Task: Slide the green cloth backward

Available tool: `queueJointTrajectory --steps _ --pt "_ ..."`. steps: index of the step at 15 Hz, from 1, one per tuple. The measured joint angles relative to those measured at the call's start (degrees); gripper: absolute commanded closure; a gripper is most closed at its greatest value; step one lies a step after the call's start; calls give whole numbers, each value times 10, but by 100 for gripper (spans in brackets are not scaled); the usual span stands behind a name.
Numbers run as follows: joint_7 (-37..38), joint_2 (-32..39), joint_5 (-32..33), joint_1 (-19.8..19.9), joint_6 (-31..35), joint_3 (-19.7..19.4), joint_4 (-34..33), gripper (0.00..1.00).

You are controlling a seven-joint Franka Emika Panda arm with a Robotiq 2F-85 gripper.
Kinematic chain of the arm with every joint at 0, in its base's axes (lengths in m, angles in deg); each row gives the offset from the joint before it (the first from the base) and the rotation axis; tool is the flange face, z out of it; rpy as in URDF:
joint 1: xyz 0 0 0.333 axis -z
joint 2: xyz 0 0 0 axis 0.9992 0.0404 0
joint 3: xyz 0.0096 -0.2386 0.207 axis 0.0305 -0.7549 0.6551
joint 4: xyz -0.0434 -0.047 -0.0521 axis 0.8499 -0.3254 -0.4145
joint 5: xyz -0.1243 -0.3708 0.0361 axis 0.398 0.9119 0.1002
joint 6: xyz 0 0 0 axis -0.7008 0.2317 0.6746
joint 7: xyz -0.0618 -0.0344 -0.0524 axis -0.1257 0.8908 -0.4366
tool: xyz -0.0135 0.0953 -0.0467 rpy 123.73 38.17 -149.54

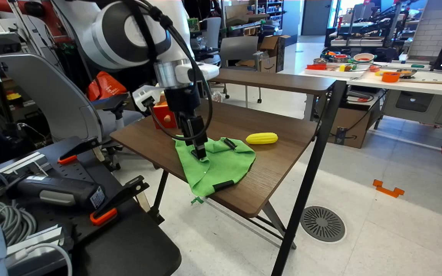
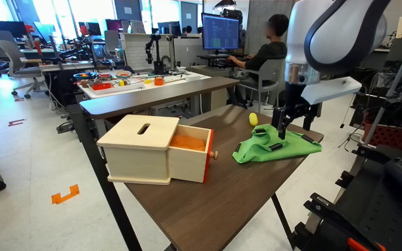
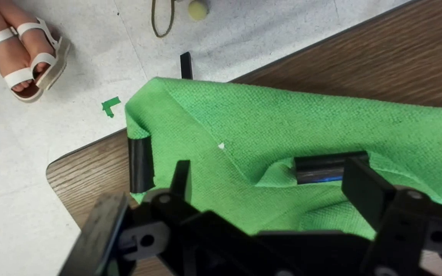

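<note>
Claw (image 3: 269,170): spread wide, gripping nothing; probably placed over black strip (image 3: 320,167) to pinch there.
Green cloth (image 1: 225,165): corner overhanging table (image 1: 240,119) edge; likely limp, needing a pinch to slide.

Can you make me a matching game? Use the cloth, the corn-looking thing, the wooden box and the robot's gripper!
1. cloth
2. corn-looking thing
3. wooden box
4. gripper

A. drawer pulled out
B. green, one corner past the edge of the table
C. black and open
D. yellow

Pairs: 1-B; 2-D; 3-A; 4-C
</note>
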Motion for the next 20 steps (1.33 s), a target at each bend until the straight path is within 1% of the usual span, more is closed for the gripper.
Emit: queueJointTrajectory --steps 2,5,11,16,20 --pt "11 31 -11 -11 8 -3 -18 0" --pt "13 71 -43 -22 12 -2 -47 0" --pt "13 120 -104 -23 12 5 -107 0" --pt "12 146 -118 -23 -2 17 -159 0" --pt "11 170 -125 -23 -23 36 -217 0"
